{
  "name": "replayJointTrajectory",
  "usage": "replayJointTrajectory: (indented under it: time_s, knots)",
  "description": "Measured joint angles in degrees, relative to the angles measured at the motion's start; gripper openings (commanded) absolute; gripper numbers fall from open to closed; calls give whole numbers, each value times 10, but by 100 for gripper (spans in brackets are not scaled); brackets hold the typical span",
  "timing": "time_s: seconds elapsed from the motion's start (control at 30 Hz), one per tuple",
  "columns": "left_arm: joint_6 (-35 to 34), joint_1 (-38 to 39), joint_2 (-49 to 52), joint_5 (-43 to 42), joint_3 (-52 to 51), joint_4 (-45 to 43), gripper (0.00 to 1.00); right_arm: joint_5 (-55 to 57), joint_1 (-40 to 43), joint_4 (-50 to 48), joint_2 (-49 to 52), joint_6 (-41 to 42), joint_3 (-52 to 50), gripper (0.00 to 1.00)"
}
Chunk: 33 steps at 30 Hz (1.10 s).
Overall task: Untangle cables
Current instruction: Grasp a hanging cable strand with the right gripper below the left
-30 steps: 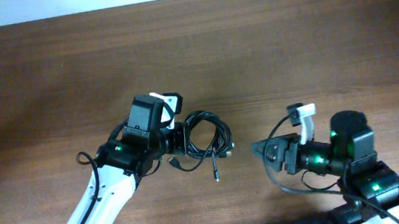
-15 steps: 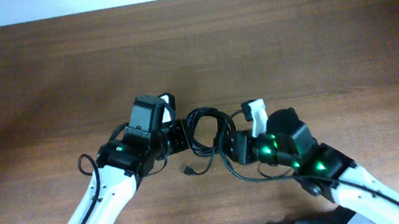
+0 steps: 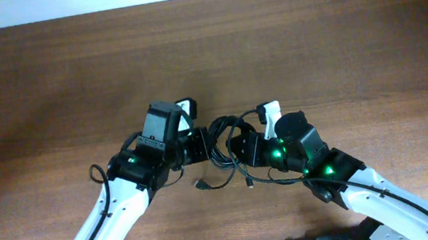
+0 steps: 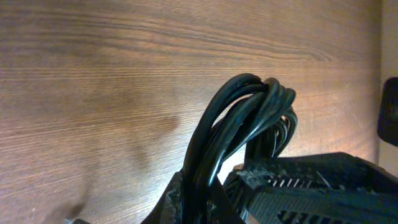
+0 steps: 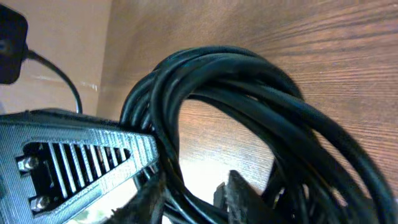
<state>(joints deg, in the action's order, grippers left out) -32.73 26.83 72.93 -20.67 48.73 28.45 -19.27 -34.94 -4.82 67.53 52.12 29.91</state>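
Observation:
The cables (image 3: pixel 222 138) are a bunch of thin black loops lifted between my two grippers at the table's middle. Two loose plug ends (image 3: pixel 204 184) hang toward the front edge. My left gripper (image 3: pixel 199 147) is shut on the bundle's left side; in the left wrist view the cables (image 4: pixel 249 118) arch up out of that gripper (image 4: pixel 208 202). My right gripper (image 3: pixel 237 146) is pushed into the bundle from the right. In the right wrist view several strands of the cables (image 5: pixel 249 93) run between its fingers (image 5: pixel 239 193), lying against the left one, with a bright gap beside them, so the right gripper (image 5: pixel 196 196) stands open.
The brown wooden table (image 3: pixel 335 49) lies under both arms, with a pale wall strip along its far edge. The left gripper's grey ribbed body (image 5: pixel 74 158) sits close against the right gripper. Thicker arm wires (image 3: pixel 95 175) loop beside the left arm.
My right arm has swung left from the table's right side into the cable bundle and narrowed its jaws. The left gripper has kept its hold and shifted slightly right.

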Motion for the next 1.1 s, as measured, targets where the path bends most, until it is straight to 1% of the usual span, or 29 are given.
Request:
replayJointTrajectory:
  time_s: [0.07, 0.13, 0.17, 0.2, 0.27, 0.33, 0.4, 0.5, 0.53, 0.6, 0.73, 0.77, 0.8, 0.83, 0.9, 0.93, 1.0, 1.07, 1.1]
  knots:
    - [12, 0, 0, 4, 0, 0, 0, -1, 0, 2, 0, -3, 0, 48]
    - [23, 1, 0, 35, 0, 0, 0, -2, 0, 13, -6, -3, 1, 62]
    - [23, 1, 0, 51, 0, 0, 0, -6, 0, 18, -11, -10, 1, 65]
    - [17, 1, 0, 84, 0, 0, 0, -13, 0, 23, -19, -20, 1, 66]
    - [0, 1, 0, 124, 0, -2, 0, -23, 0, 29, -30, -37, 1, 69]
    - [-36, 1, 0, 163, 0, -2, 0, -28, -3, 45, -40, -73, 1, 70]
    - [-70, 1, -1, 172, 0, -2, 0, -13, -11, 68, -41, -103, 2, 70]
    - [-138, 1, -7, 175, 0, 0, 0, 41, -41, 90, -36, -157, 1, 72]
    - [-152, 1, -9, 174, 0, 0, 0, 53, -49, 90, -35, -168, 1, 72]
    - [-197, 1, -23, 162, 0, 0, 0, 115, -89, 91, -26, -207, 1, 72]
    - [-225, 1, -40, 136, 0, 1, 0, 210, -140, 91, -14, -241, 1, 71]
    - [-229, 1, -43, 131, 0, 7, 0, 234, -149, 91, -10, -248, 1, 68]
    - [-230, 1, -44, 127, 0, 14, 0, 252, -155, 90, -9, -257, 1, 64]
    - [-231, 1, -44, 123, 0, 24, 0, 271, -160, 86, -8, -268, 1, 56]
    - [-231, 1, -44, 120, 0, 39, 0, 290, -164, 78, -8, -285, 1, 36]
    - [-231, 1, -44, 118, 0, 39, 0, 292, -164, 77, -8, -286, 1, 34]
    - [-231, 1, -44, 116, 0, 39, 0, 296, -165, 78, -8, -289, 1, 36]
    - [-233, 1, -44, 113, 0, 39, 0, 298, -165, 78, -8, -288, 1, 44]
    - [-233, 1, -44, 111, 0, 38, 0, 297, -165, 78, -8, -290, 1, 45]
